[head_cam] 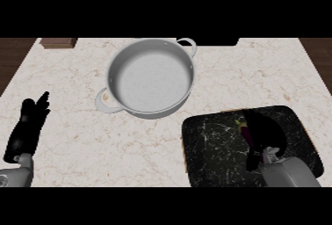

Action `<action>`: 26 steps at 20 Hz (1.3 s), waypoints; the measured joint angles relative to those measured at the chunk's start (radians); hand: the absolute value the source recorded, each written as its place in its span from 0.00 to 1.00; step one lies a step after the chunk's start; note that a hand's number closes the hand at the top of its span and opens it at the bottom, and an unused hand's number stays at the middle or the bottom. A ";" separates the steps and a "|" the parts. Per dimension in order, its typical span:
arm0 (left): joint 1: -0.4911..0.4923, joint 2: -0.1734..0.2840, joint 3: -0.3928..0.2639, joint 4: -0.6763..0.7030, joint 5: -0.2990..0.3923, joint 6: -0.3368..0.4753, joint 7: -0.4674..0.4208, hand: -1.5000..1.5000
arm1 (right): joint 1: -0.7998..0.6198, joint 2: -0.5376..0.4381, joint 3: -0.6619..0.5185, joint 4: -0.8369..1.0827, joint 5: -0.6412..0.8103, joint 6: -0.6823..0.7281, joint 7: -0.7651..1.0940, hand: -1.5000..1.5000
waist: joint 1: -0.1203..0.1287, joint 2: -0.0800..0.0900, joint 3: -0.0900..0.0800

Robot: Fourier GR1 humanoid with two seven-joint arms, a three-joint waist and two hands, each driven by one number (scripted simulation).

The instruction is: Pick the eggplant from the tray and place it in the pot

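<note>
Purple eggplant (246, 130) lies on the tray (214, 154), long axis running away from the right hand (262, 145), which covers it; whether its fingers have closed, I cannot tell. Pot (150, 79) sits up-left of it.

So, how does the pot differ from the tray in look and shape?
The pot is round, deep and light grey, with two side handles; the tray is flat, roughly square and black with pale veining. The pot holds nothing, while the tray carries the eggplant. Both rest on the marble counter.
</note>
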 measured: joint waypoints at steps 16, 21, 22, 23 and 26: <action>-0.001 -0.032 0.041 -0.018 -0.038 -0.038 0.009 0.50 | -0.041 -0.018 -0.011 0.104 0.134 -0.137 -0.201 1.00 | 0.000 -0.007 -0.008; 0.032 -0.037 0.047 -0.047 -0.044 -0.052 0.004 0.50 | -0.025 -0.008 0.010 0.039 0.188 -0.161 -0.202 1.00 | -0.001 -0.005 -0.005; 0.004 -0.037 0.052 -0.023 -0.047 -0.048 0.006 0.50 | -0.017 -0.015 0.012 0.011 0.197 -0.165 -0.201 1.00 | -0.003 -0.004 -0.004; 0.008 -0.032 0.059 -0.015 -0.041 -0.057 -0.003 0.50 | 0.003 0.002 0.020 -0.016 0.214 -0.175 -0.168 1.00 | -0.005 -0.004 -0.004; 0.018 -0.041 0.059 -0.012 -0.048 -0.045 -0.007 0.50 | 0.074 0.078 0.026 -0.104 0.261 -0.202 -0.010 1.00 | -0.017 -0.006 -0.002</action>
